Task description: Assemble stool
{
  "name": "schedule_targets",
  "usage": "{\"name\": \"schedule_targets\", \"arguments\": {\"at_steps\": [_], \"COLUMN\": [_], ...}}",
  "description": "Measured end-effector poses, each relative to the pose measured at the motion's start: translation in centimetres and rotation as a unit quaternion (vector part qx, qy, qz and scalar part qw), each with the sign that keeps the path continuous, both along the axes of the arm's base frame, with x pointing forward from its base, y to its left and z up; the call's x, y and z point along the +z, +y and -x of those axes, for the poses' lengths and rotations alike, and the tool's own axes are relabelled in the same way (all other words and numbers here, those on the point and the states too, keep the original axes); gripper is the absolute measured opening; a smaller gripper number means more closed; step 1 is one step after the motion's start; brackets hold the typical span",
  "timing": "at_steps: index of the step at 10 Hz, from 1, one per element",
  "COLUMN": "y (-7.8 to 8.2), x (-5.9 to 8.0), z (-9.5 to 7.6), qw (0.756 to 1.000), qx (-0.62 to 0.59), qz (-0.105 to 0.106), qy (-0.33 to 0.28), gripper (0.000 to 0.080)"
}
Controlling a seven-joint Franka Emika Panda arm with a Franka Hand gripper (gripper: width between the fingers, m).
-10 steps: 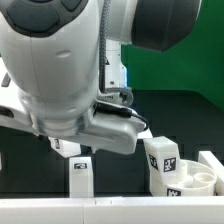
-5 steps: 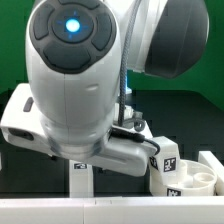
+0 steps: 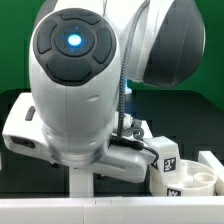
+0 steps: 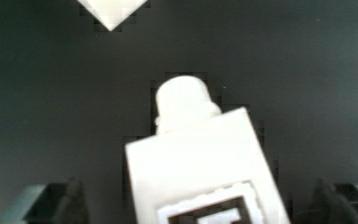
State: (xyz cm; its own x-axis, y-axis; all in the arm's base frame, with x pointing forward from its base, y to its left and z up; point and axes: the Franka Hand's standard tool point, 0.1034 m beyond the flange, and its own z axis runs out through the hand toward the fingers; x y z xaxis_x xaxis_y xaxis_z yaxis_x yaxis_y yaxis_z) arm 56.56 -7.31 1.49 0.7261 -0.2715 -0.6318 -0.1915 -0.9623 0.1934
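White plastic on a dull black table, as I see it.
The leg reads as smooth white plastic with a soft sheen, its tag printed matt; the seat, at four o'clock in the exterior view, matches it. The arm shell is glossy white, its cap dark satin grey.

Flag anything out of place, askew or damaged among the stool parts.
Nothing stands out. The leg lies whole, clear of the open gripper on both sides. A second leg stands in the seat. The arm hides much of the table.
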Motion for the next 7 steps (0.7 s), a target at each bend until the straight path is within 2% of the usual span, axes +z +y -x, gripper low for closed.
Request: {"name": "schedule_targets", "arguments": {"at_steps": [1,2,3,6,7], "y": [0.0,-0.1,-0.7,-1.7,-1.7], "x": [0.0,0.1,0.1,0.0,-0.1], "z": [0.0,0.1,1.1,6.0,7.1], "qw": [1.0,1.0,1.0,0.998,0.997], "qx": [0.0,-0.005,-0.026,-0.057,-0.07], "qz": [0.0,-0.001,-0.008,-0.015,-0.021], "qy": [0.0,0.0,0.002,0.023,0.03], "gripper": [0.0443,0.0443,0.034,0.034,0.034]}}
